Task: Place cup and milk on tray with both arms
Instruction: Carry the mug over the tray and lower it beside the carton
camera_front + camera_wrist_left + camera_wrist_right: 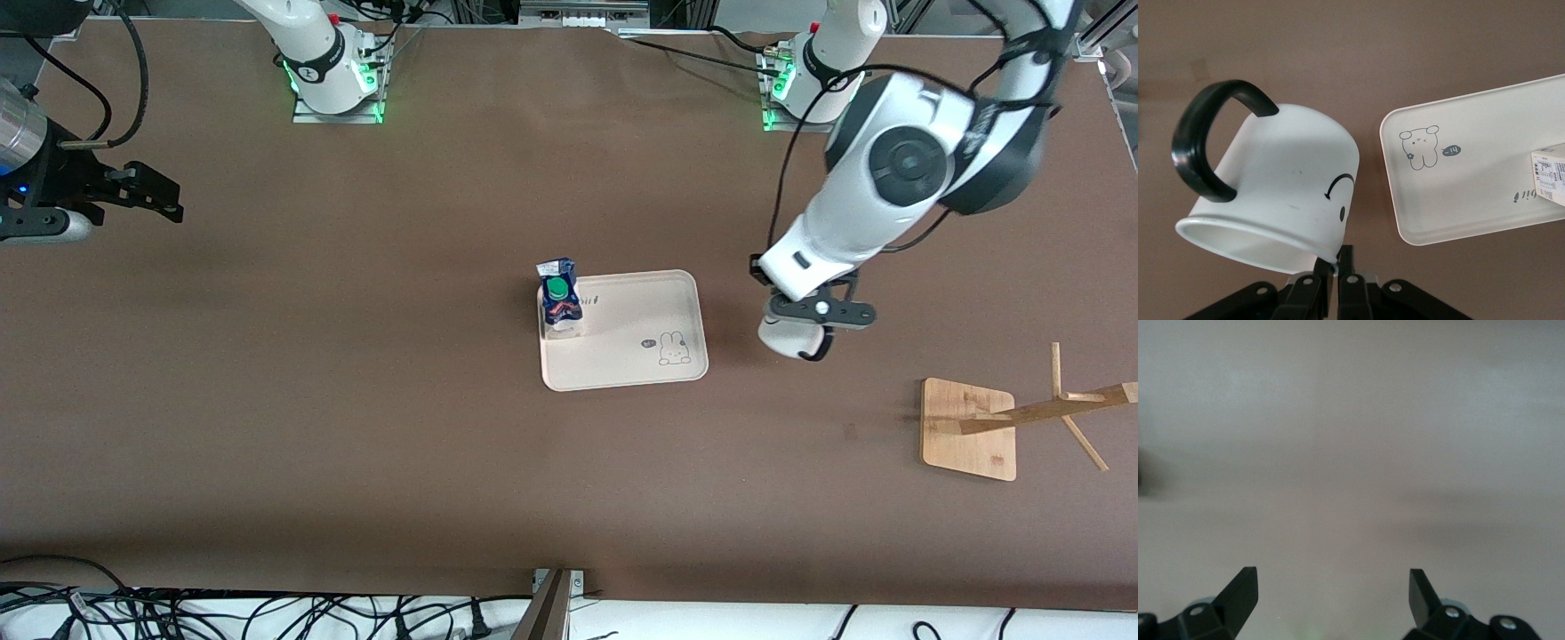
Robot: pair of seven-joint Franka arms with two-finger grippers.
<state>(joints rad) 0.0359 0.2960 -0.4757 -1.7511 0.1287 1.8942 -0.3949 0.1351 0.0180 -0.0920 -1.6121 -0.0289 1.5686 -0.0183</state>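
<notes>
The milk carton [560, 299] stands upright on the cream tray [640, 364], at the tray's end toward the right arm. My left gripper [811, 325] is shut on the rim of the white smiley cup [786, 338] and holds it in the air over the bare table beside the tray's other end. In the left wrist view the cup [1281, 193] hangs tilted with its black handle up, the fingers [1353, 270] pinch its rim, and the tray [1471, 167] with the bunny drawing lies beside it. My right gripper [156, 197] is open and empty, waiting over the table at the right arm's end.
A wooden stand [971, 428] with slanted pegs sits toward the left arm's end, nearer the front camera than the cup. Cables lie along the table's front edge. The right wrist view shows only bare table.
</notes>
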